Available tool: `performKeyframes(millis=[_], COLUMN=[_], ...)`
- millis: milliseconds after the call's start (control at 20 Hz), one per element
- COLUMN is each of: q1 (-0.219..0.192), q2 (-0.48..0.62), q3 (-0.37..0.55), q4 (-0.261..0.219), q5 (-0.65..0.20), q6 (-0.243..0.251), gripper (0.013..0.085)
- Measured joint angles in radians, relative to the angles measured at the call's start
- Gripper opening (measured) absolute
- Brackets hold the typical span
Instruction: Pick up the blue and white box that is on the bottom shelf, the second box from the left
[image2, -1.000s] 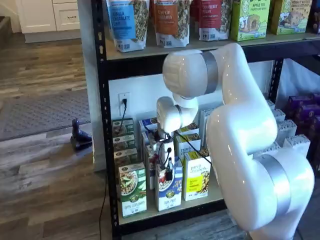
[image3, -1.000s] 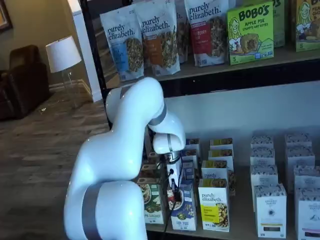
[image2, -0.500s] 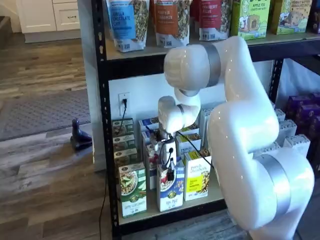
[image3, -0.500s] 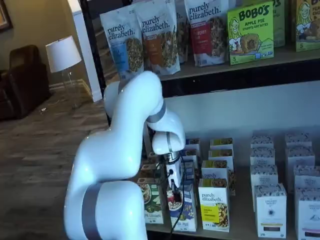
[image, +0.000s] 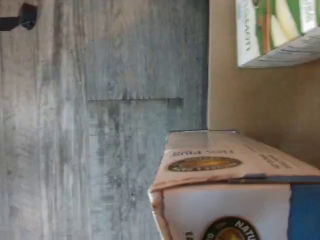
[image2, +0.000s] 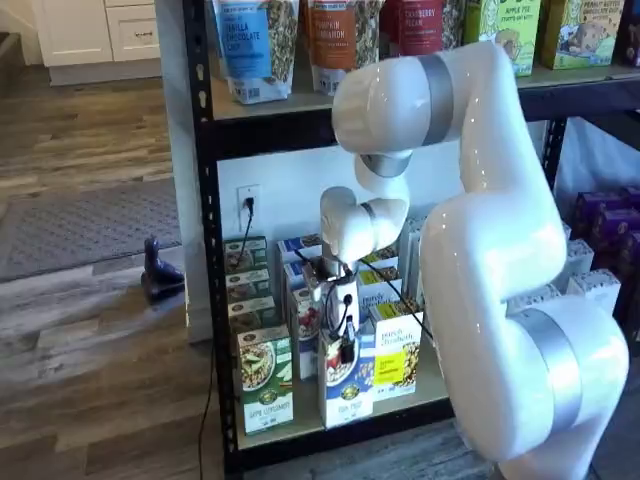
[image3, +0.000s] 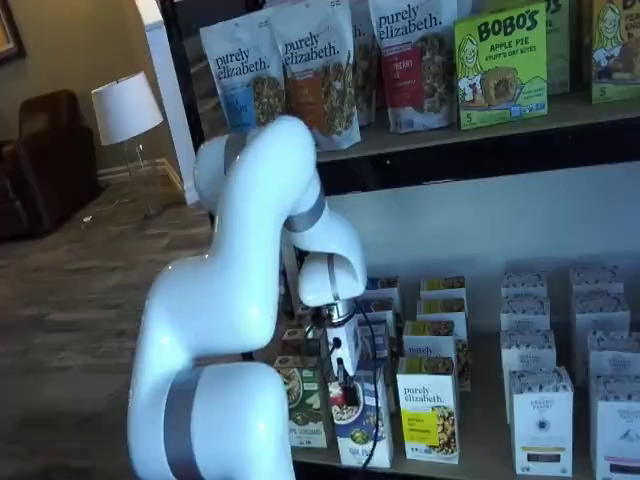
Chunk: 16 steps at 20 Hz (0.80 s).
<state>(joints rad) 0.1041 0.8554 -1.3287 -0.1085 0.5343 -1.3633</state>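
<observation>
Claw (image2: 345, 352) hung from the white arm (image2: 480, 230), black fingers pinched on the top edge of the blue and white box (image2: 346, 385); same grip showed in the other shelf view, claw (image3: 346, 385) on the box (image3: 363, 425). No gap visible between fingers and cardboard. A black cable ran down beside the claw in both shelf views.

Blue and white box sat directly under the claw, at the front of the bottom shelf (image2: 300, 425), leaning slightly, its base at or past the front rail; could not tell if the base touched the board. Box front: blue upper part, white lower part, bowl picture with red berries.

Just left of the claw: green-and-white box (image2: 265, 380), upright at the shelf front, close beside the held box, contact unclear. Just right of the claw: yellow purely elizabeth box (image2: 396, 362), upright, near the held box. Behind the claw: more rows of the same boxes running back to the white wall. Farther right: white boxes with grey patterned tops (image3: 541, 420), well apart from the claw.

Above the claw, upper shelf held purely elizabeth granola bags (image3: 322, 70) and a green Bobo's apple pie box (image3: 501, 65).

Wrist view, turned sideways: blue and white box (image: 230, 190) close up, tan end flap and white face with blue strip, partly over the grey wood floor (image: 100, 125); tan shelf board (image: 250, 100) beside it, green-and-white box (image: 280, 30) on that board. Fingers not visible there.
</observation>
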Motion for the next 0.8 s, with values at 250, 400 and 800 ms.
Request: performKeyframes(millis=[250,400,800], q1=[0.01,0.022,0.047], q2=[-0.088,-0.14,-0.287], q3=[0.112,0.173,0.33], q4=[-0.014,-0.008,0.006], q5=[-0.025,-0.033,-0.063], q6=[0.023,0.03,0.043], gripper=[0.045,0.045,0.045])
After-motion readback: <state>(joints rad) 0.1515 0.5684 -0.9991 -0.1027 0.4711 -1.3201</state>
